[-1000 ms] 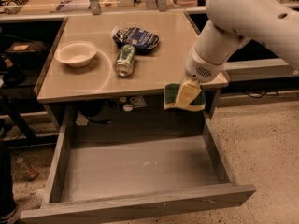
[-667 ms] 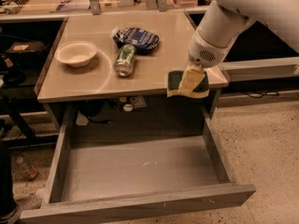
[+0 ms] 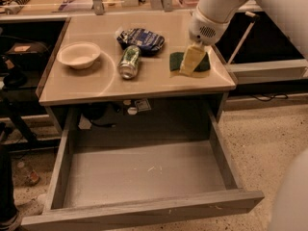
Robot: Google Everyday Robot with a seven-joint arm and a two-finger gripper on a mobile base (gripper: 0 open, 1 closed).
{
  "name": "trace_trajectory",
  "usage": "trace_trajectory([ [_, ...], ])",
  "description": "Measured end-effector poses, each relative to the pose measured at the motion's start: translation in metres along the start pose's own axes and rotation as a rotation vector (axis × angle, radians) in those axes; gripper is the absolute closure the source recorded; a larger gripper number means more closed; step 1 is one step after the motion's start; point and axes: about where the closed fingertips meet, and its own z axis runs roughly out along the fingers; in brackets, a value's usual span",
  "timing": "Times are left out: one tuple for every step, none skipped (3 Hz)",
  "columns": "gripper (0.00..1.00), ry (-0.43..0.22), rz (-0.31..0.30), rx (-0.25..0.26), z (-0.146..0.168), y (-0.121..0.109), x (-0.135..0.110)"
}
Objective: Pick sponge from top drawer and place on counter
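Camera view, nearest thing first: what does the wide, shallow grey wood-grain top drawer hold? — Mia

Nothing that I can make out. It stands pulled out, and its flat bottom shows only a few pale flecks. — Tom

And the small sponge with the dark green scrub top? — Mia

Out of the drawer. It is at the glossy beige-tan table, near the right edge as seen, with the robot's yellow-padded hand at it. Whether the hand grips the sponge or has let go, I cannot tell. — Tom

What could go wrong? — Mia

Two things, I judge. If the sponge clings to the padding when the hand opens and rises, it could be carried up and dropped over that close edge, onto the speckled floor or into the open drawer. And a green drink can lies on its side near the sponge; a sideways sweep of the white arm could set it rolling. — Tom

The other containers? — Mia

Whether the can is open or sealed, I cannot say. The shallow white bowl at the left looks empty. Behind the can lies a crumpled dark blue snack bag, contents hidden. Farthest off, a lighter counter with metal posts carries small clutter. — Tom
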Motion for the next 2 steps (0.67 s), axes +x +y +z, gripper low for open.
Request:
trace_trajectory([
  [1.00, -0.019, -0.024, -0.014, 0.014, -0.025, -0.018],
  [1.00, -0.039, -0.047, -0.035, 0.036, -0.044, -0.036],
])
